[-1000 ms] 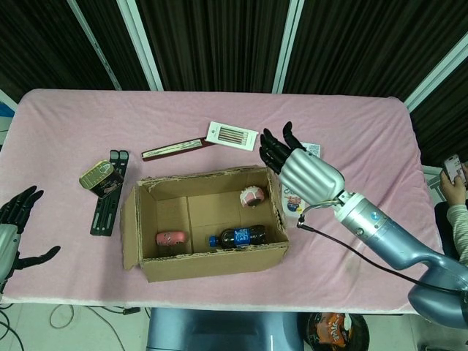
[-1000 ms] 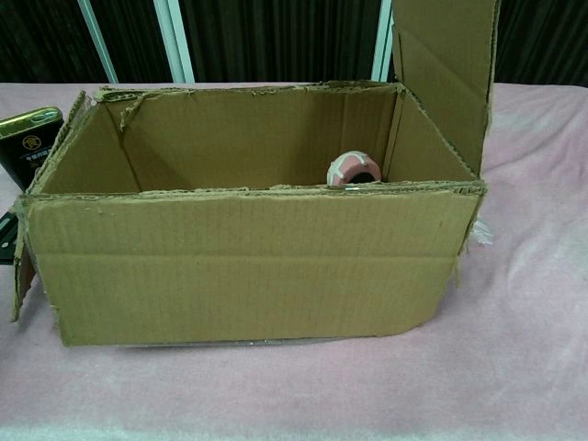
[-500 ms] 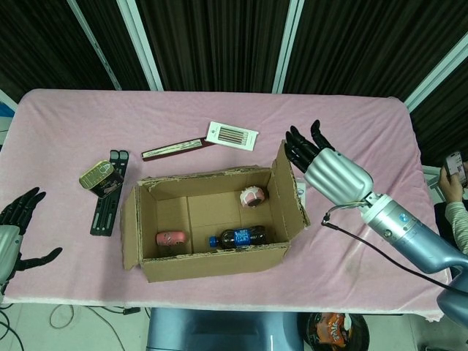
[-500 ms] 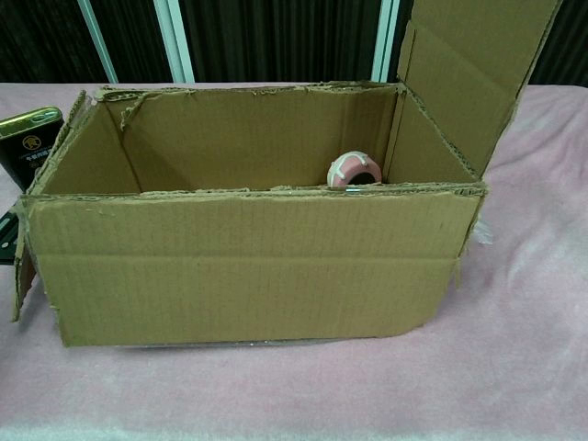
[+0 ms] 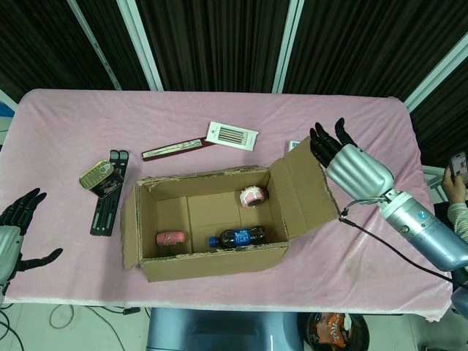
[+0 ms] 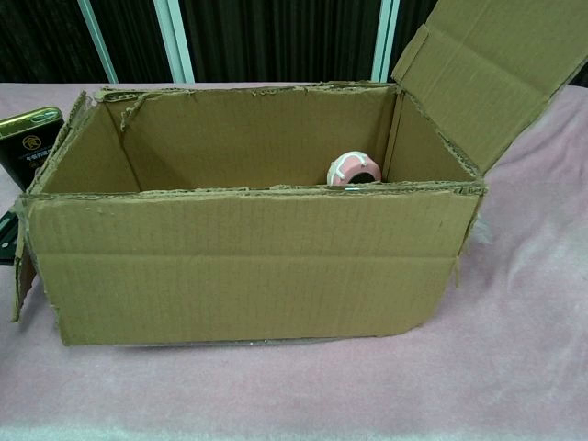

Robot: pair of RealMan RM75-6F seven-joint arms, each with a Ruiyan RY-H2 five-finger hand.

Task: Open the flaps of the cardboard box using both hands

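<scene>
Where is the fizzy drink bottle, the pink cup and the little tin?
Dark cola bottle with blue label (image 5: pixel 239 237): head view, on its label.
Pink cup (image 6: pixel 354 169): chest view, on its rim.
Gold flat tin (image 5: pixel 100 174): head view, on its lid.

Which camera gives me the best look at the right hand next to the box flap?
Head view: the right hand shows whole beside the right flap of the cardboard box, fingers spread. Chest view shows the flap but not the hand.

I see a table with a pink cloth (image 5: pixel 66 117). On it sit an open brown cardboard box (image 5: pixel 212 252), a gold tin can (image 5: pixel 99 175), a black hinged bar (image 5: pixel 107 201), a dark flat stick (image 5: pixel 175 148) and a white rectangular packet (image 5: pixel 232 136).
</scene>
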